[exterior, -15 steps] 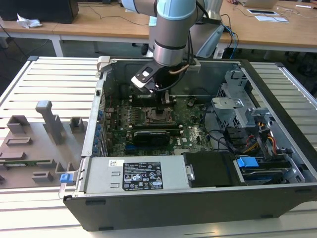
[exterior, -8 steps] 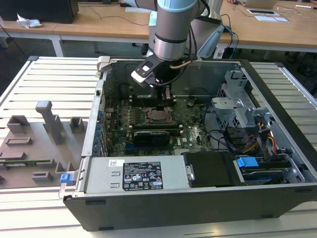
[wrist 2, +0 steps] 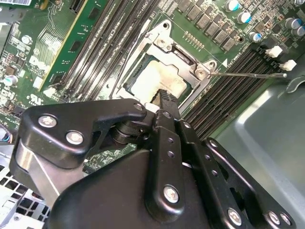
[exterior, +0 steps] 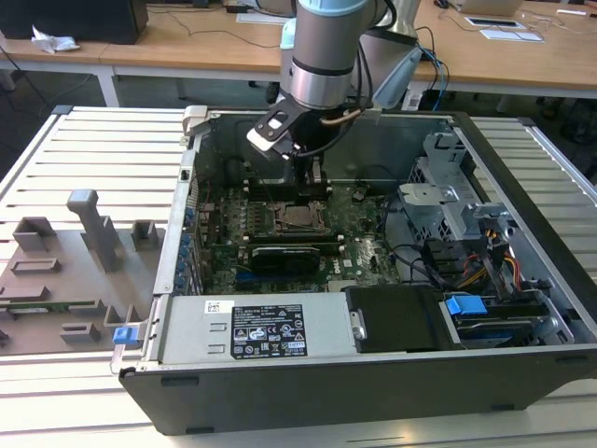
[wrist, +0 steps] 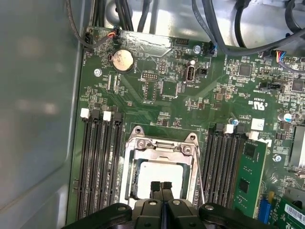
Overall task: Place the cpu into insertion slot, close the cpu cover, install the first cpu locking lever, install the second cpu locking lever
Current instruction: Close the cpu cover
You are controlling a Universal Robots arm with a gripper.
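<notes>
Inside the open computer case, the insertion slot sits on the green motherboard. The cpu lies in it, its pale silver top showing through the window of the cpu cover. That silver frame lies flat over the chip. My gripper is shut, its black fingertips together right above the chip's near edge with nothing between them. In the exterior view the gripper hangs just over the socket. A thin locking lever sticks out sideways from the socket, unlatched.
Black memory slots flank the socket on both sides. A grey power supply with a white label fills the case's front, and a drive cage with cables stands at the exterior view's right. Grey fixtures lie outside the case.
</notes>
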